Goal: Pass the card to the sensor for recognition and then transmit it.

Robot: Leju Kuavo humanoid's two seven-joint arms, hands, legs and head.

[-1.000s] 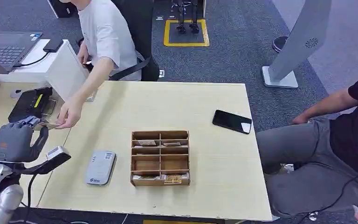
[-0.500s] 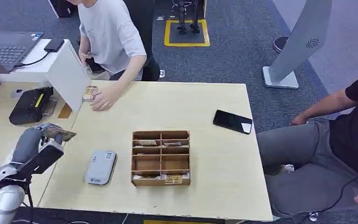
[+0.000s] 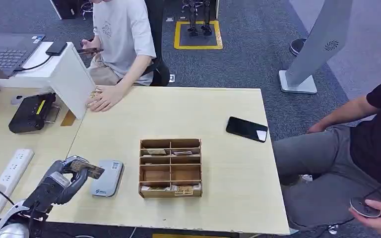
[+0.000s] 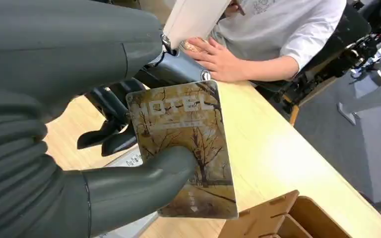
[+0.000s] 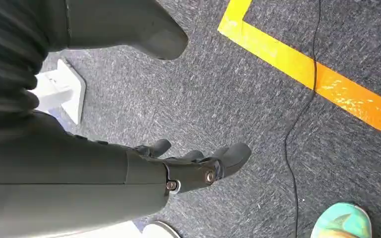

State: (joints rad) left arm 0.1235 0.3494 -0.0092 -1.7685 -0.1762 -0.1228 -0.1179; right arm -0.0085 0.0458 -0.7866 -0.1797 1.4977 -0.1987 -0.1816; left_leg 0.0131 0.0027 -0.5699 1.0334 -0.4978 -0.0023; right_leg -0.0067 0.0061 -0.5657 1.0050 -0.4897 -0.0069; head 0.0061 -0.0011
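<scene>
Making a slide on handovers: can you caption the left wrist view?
Left robot hand holds a hotel card above the wooden table, near a seated person's hand.

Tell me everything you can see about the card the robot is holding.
The card is a thin, glossy rectangle with rounded corners, printed with bare trees on a tan, sepia-toned ground and the word HOTEL near one end. The left hand pinches it between thumb and fingers, printed face toward the wrist camera. It is held above the table's near left side, beside the grey card reader.

A wooden compartment box (image 3: 170, 167) holds what look like cards; a black phone (image 3: 247, 129) lies beyond it, a white power strip (image 3: 6, 181) lies opposite.
</scene>
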